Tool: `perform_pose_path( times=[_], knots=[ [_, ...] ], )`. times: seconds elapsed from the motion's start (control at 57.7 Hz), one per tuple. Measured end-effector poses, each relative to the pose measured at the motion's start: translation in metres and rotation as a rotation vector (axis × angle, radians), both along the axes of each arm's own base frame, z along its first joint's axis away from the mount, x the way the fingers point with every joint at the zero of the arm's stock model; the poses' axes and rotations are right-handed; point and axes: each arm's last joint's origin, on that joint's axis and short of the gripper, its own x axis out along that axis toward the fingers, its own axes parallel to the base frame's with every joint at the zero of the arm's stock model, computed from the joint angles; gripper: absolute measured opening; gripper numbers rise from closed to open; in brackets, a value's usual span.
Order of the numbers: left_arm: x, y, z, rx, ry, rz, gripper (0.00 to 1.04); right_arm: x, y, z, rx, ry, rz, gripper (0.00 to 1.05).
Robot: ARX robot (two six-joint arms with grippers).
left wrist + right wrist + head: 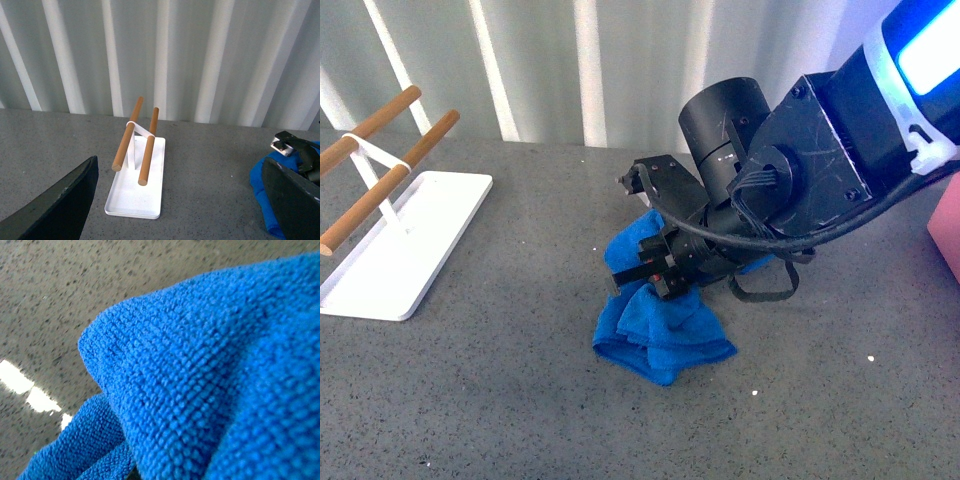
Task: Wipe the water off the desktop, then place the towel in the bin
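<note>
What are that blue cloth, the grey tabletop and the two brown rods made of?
The towel looks like fluffy terry or microfibre: tiny loops in ribbed rows. The desktop looks like glossy speckled stone, or a laminate imitating it. The rods look like smooth wood, judging by their warm brown colour.

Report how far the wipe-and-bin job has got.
Done, apparently: no puddle shows on the desktop. In hand: the right gripper seems clamped on the bunched towel, whose lower folds rest on the desktop. Left: carry it to the bin, whose pink edge shows at far right; nothing is in it yet.
</note>
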Motion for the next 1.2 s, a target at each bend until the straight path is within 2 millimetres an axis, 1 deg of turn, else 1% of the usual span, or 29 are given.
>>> perform_pose_path(
  times=[0.087, 0.225, 0.277, 0.347, 0.381, 0.416, 0.433, 0.485, 0.503, 0.659, 0.728, 0.815, 0.884, 0.953, 1.092, 1.196],
  knots=[
    [0.0, 0.0, 0.0, 0.0, 0.0, 0.0, 0.98, -0.016, -0.004, 0.001, 0.018, 0.037, 0.002, 0.05],
    [0.0, 0.0, 0.0, 0.0, 0.0, 0.0, 0.98, -0.037, -0.011, 0.006, 0.015, 0.057, 0.005, 0.05],
    [0.0, 0.0, 0.0, 0.0, 0.0, 0.0, 0.98, -0.044, -0.015, 0.012, 0.007, 0.046, 0.0, 0.05],
    [0.0, 0.0, 0.0, 0.0, 0.0, 0.0, 0.98, -0.047, -0.019, 0.022, -0.011, 0.019, -0.013, 0.05],
    [0.0, 0.0, 0.0, 0.0, 0.0, 0.0, 0.98, -0.047, -0.021, 0.03, -0.023, -0.007, -0.018, 0.05],
    [0.0, 0.0, 0.0, 0.0, 0.0, 0.0, 0.98, -0.046, -0.024, 0.041, -0.036, -0.04, -0.03, 0.05],
    [0.0, 0.0, 0.0, 0.0, 0.0, 0.0, 0.98, -0.045, -0.027, 0.051, -0.049, -0.066, -0.041, 0.05],
    [0.0, 0.0, 0.0, 0.0, 0.0, 0.0, 0.98, -0.042, -0.034, 0.071, -0.077, -0.128, -0.067, 0.05],
    [0.0, 0.0, 0.0, 0.0, 0.0, 0.0, 0.98, -0.04, -0.037, 0.082, -0.089, -0.157, -0.082, 0.05],
    [0.0, 0.0, 0.0, 0.0, 0.0, 0.0, 0.98, -0.03, -0.055, 0.128, -0.139, -0.288, -0.168, 0.05],
    [0.0, 0.0, 0.0, 0.0, 0.0, 0.0, 0.98, -0.026, -0.069, 0.159, -0.177, -0.383, -0.238, 0.05],
    [0.0, 0.0, 0.0, 0.0, 0.0, 0.0, 0.98, -0.023, -0.083, 0.186, -0.213, -0.454, -0.316, 0.05],
    [0.0, 0.0, 0.0, 0.0, 0.0, 0.0, 0.98, -0.022, -0.095, 0.202, -0.256, -0.479, -0.391, 0.05],
    [0.0, 0.0, 0.0, 0.0, 0.0, 0.0, 0.98, -0.023, -0.109, 0.213, -0.32, -0.499, -0.479, 0.05],
    [0.0, 0.0, 0.0, 0.001, 0.0, 0.0, 0.98, -0.025, -0.14, 0.226, -0.438, -0.502, -0.642, 0.05],
    [0.0, 0.0, 0.0, 0.001, 0.0, 0.0, 0.98, -0.026, -0.164, 0.235, -0.481, -0.464, -0.747, 0.05]
  ],
)
